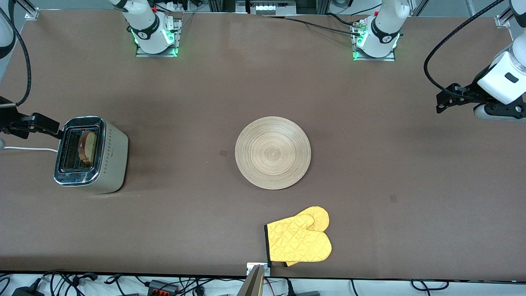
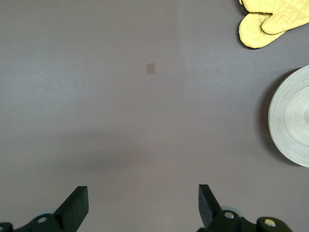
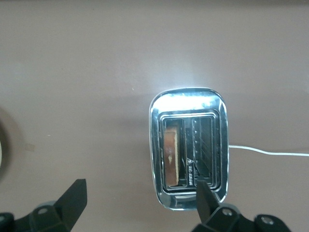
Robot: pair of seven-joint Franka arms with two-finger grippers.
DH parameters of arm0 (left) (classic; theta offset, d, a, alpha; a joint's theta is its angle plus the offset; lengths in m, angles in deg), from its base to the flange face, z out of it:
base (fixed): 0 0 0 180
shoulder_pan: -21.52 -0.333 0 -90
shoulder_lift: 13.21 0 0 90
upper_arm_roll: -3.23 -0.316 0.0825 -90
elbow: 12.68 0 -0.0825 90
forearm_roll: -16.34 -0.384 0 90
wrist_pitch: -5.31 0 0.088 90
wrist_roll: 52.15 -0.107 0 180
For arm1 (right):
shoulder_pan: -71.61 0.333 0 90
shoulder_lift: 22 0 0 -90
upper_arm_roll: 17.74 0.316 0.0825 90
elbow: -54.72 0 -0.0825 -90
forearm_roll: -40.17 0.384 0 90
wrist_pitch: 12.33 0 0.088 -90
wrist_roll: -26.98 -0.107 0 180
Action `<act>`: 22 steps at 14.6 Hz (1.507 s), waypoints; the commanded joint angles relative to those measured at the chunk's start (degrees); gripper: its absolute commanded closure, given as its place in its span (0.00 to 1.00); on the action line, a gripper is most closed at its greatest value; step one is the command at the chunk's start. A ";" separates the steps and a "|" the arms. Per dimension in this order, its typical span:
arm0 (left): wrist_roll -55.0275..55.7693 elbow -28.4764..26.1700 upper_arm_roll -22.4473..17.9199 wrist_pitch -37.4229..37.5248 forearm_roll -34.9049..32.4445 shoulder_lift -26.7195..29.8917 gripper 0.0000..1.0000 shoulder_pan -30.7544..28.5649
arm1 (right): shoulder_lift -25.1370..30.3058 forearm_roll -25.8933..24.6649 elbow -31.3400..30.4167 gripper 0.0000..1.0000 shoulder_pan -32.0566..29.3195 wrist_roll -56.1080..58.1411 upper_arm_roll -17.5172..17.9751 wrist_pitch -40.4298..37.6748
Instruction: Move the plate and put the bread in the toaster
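Observation:
The toaster (image 1: pixel 91 154) stands toward the right arm's end of the table. The bread (image 1: pixel 88 146) stands upright in the toaster slot on the plate's side; it also shows in the right wrist view (image 3: pixel 170 154) inside the toaster (image 3: pixel 212 104). The plate (image 1: pixel 273 153) lies bare at the table's middle, and its edge shows in the left wrist view (image 2: pixel 292 121). My right gripper (image 1: pixel 44 124) is open and empty, up in the air beside the toaster (image 3: pixel 140 200). My left gripper (image 1: pixel 447 100) is open and empty over bare table at the left arm's end (image 2: pixel 142 205).
A yellow oven mitt (image 1: pixel 299 240) lies nearer the front camera than the plate, at the table's edge; it also shows in the left wrist view (image 2: pixel 270 21). The toaster's white cord (image 1: pixel 24 149) runs off toward the right arm's end of the table.

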 commanded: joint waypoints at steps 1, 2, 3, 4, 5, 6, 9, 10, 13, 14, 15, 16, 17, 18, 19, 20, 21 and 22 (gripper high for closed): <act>-0.73 0.78 -0.01 1.05 -0.98 0.25 0.00 0.08 | 4.92 -1.86 -7.01 0.00 -0.24 0.09 1.48 2.63; -0.73 0.78 -0.01 1.05 -0.90 0.25 0.00 0.08 | 6.15 -1.87 -9.12 0.00 -0.23 0.00 1.48 3.51; -0.73 0.78 -0.01 1.05 -0.98 0.25 0.00 0.08 | 7.38 -1.87 -11.40 0.00 -0.32 0.00 1.48 4.38; -0.73 0.78 -0.01 1.05 -0.98 0.25 0.00 0.08 | 9.05 -1.78 -13.95 0.00 -0.23 -0.09 1.48 5.26; -0.73 0.78 -0.01 1.05 -0.98 0.25 0.00 0.08 | 10.54 -1.78 -16.33 0.00 -0.32 0.00 1.40 5.88; -0.73 0.78 -0.01 1.05 -0.98 0.25 0.00 0.08 | 11.69 -1.86 -17.65 0.00 -0.32 0.00 1.48 5.80; -0.73 0.78 -0.01 1.05 -0.98 0.25 0.00 0.00 | 13.98 -1.78 -18.29 0.00 -0.32 0.00 1.40 4.49; -0.73 0.78 -0.01 1.05 -0.98 0.25 0.00 0.00 | 14.33 -1.69 -18.11 0.00 -0.32 -0.09 1.40 3.70; -0.82 0.78 -0.01 1.05 -0.98 0.25 0.00 -0.09 | 14.60 -1.34 -17.14 0.00 -0.50 -0.18 1.13 0.28; -0.82 0.78 -0.01 1.05 -0.98 0.25 0.00 -0.09 | 14.51 -1.34 -17.05 0.00 -0.58 -0.09 1.04 0.26; -0.82 0.78 -0.01 1.05 -0.98 0.25 0.00 -0.18 | 14.60 -1.42 -17.05 0.00 -0.59 -0.09 1.04 0.26; -0.82 0.78 -0.01 1.05 -0.98 0.25 0.00 -0.09 | 14.69 -1.51 -17.05 0.00 -0.50 -0.09 1.04 0.09; -0.82 0.78 -0.01 1.05 -0.90 0.25 0.00 -0.18 | 14.95 -1.60 -17.14 0.00 -0.50 -0.26 1.22 0.26; -0.82 0.78 -0.01 1.05 -0.90 0.25 0.00 -0.18 | 15.04 -1.69 -17.23 0.00 -0.41 -0.96 1.31 0.52; -0.82 0.78 -0.01 1.05 -0.98 0.25 0.00 -0.18 | 15.04 -1.78 -17.23 0.00 -0.41 -1.14 1.31 0.61; -0.82 0.78 -0.01 1.05 -0.98 0.25 0.00 -0.18 | 15.04 -1.78 -17.23 0.00 -0.32 -1.14 1.39 0.61; -0.82 0.78 -0.01 1.05 -0.98 0.25 0.00 -0.18 | 15.04 -1.69 -17.14 0.00 -0.41 -1.14 1.40 0.53; -0.82 0.78 -0.01 1.05 -0.98 0.25 0.00 -0.18 | 15.04 -1.78 -17.14 0.00 -0.32 -1.06 1.48 0.00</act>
